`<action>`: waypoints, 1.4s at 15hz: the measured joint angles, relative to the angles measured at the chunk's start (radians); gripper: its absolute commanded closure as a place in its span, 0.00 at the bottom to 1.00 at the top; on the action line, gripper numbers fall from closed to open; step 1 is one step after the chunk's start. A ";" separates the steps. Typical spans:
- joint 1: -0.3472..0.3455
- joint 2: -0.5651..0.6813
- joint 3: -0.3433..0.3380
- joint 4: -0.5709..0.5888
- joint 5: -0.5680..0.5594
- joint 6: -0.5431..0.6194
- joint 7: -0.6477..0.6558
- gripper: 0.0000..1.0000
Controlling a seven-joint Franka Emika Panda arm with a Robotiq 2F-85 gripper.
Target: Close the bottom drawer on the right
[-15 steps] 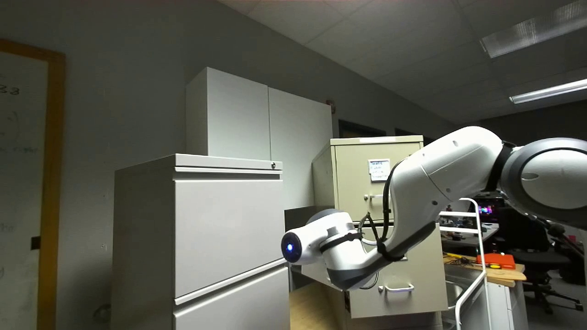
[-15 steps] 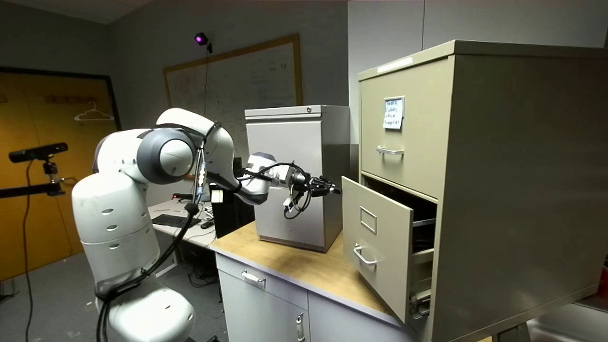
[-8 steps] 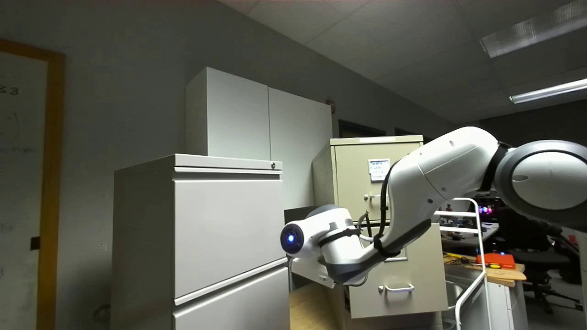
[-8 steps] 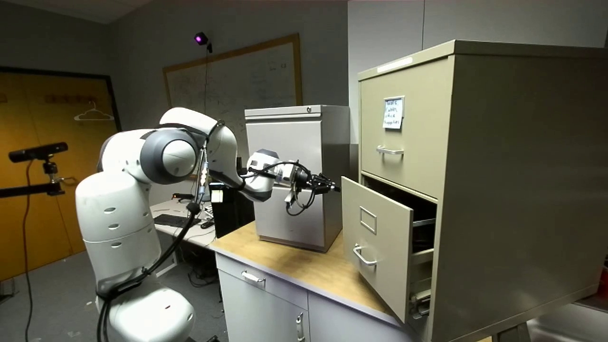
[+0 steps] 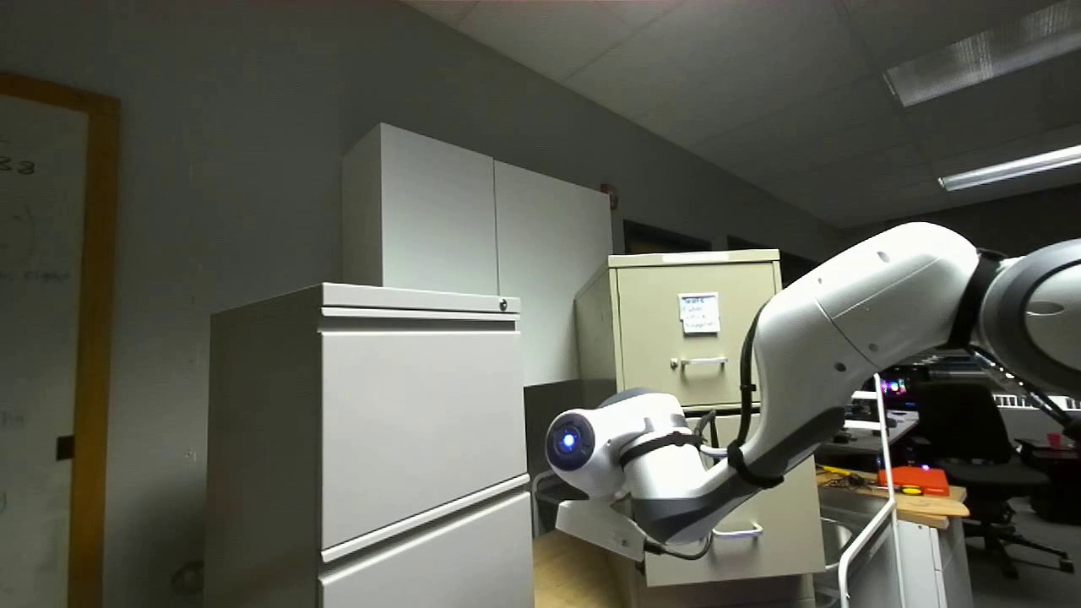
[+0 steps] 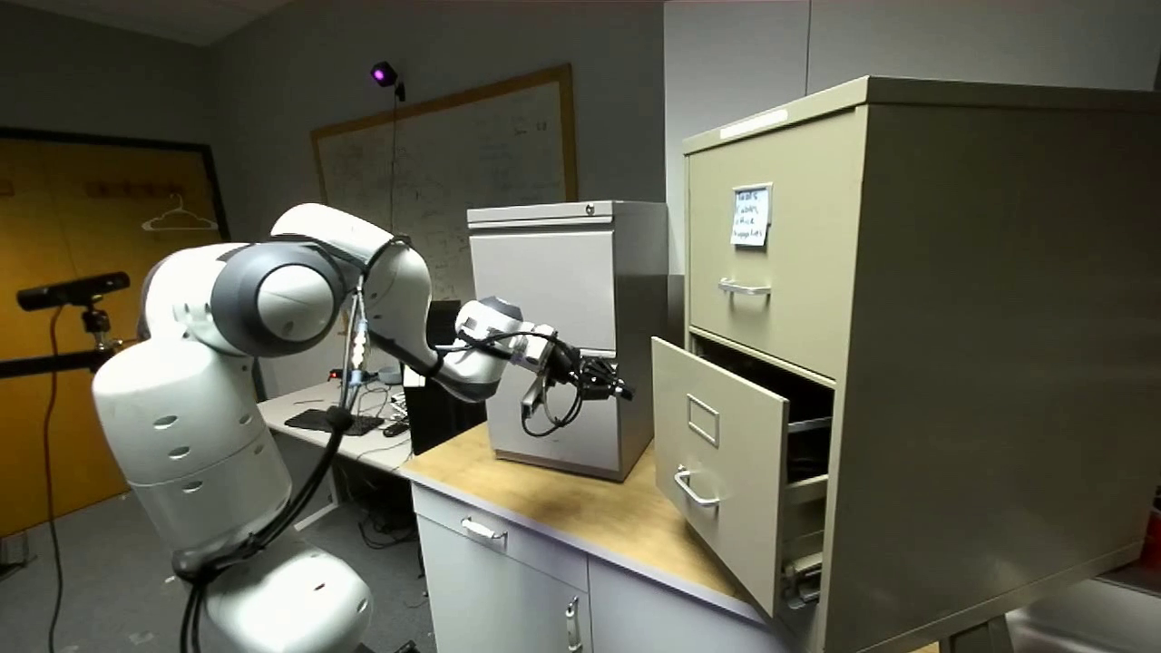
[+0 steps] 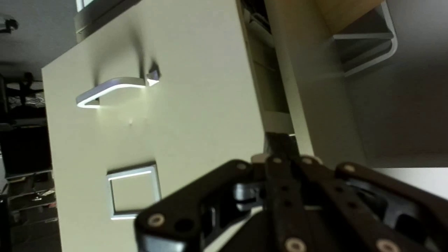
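The bottom drawer (image 6: 726, 462) of the beige filing cabinet stands pulled out, with a dark gap behind its front; it also shows in an exterior view (image 5: 781, 498). Its metal pull handle (image 6: 696, 490) and empty label frame (image 6: 703, 420) are on the front. My gripper (image 6: 626, 392) is in front of the drawer's far upper side, apart from it. In the wrist view the picture is upside down; the drawer front (image 7: 199, 98) fills the left, and my gripper (image 7: 288, 160) looks shut, its tips over the gap beside the front. The arm hides the gripper in an exterior view.
The closed upper beige drawer (image 6: 771, 254) is above. A pale grey cabinet (image 6: 544, 281) stands beside the gripper on the wooden counter (image 6: 580, 499); it also shows in an exterior view (image 5: 422, 422). A white cart rail (image 5: 887, 439) stands beside the filing cabinet.
The gripper edges forward slightly at first, then draws back from the drawer and lower, tilting down. The arm has pulled back with it. The drawer has not moved.
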 measured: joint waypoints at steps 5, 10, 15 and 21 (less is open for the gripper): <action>-0.024 -0.066 -0.024 -0.056 0.018 -0.026 -0.012 1.00; -0.058 -0.022 -0.051 0.005 0.017 -0.028 -0.016 1.00; -0.053 0.023 -0.046 0.057 0.020 -0.071 -0.011 1.00; -0.036 0.074 -0.042 0.117 0.054 -0.155 -0.012 1.00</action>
